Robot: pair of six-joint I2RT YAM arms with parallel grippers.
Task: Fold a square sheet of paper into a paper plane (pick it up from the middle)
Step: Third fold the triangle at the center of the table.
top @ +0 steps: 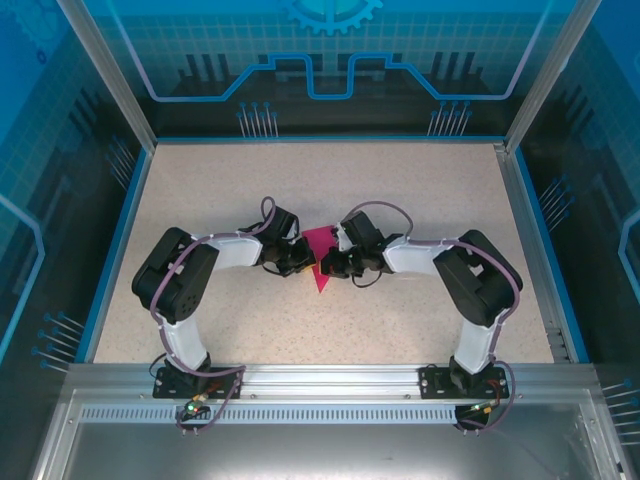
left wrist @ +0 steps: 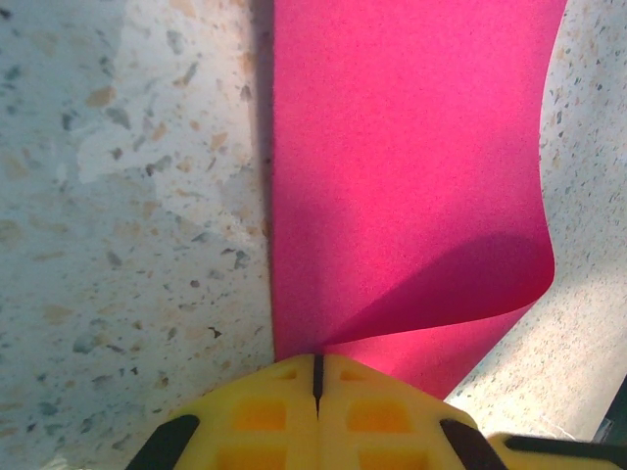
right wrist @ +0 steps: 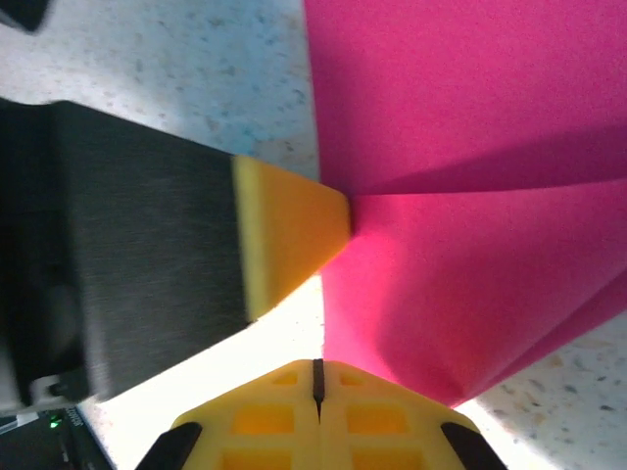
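1. Paper [top: 321, 250]: lies at the middle of the table [top: 420, 180], magenta-pink, folded into a narrow wedge; points its tip toward the table's near edge, with the broad end toward the far edge.
2. Left end effector [top: 303, 262]: sits just left of the table's middle, down at table level, with its tips against the left edge of the paper.
3. Right end effector [top: 332, 265]: sits just right of the table's middle, equally low, and faces the left one across the wedge.
4. Left wrist view: shows the yellow fingers of the left end effector [left wrist: 316, 370] pressed together, with only a thin dark slit between them. Shows the paper [left wrist: 392, 176] starting right at those tips, one flap lifted and curling above the speckled table [left wrist: 118, 245], with a shadow beneath it. Cannot tell whether a layer is nipped between the fingers.
5. Right wrist view: shows the right end effector [right wrist: 316, 377] with its fingers likewise together, and the paper [right wrist: 470, 264] just above the tips and creased in diverging lines. Cannot tell whether any paper is caught between them.
6. Same view: shows the yellow tip of the left end effector [right wrist: 289, 235] touching the paper where the creases meet, low over the table [right wrist: 196, 59].
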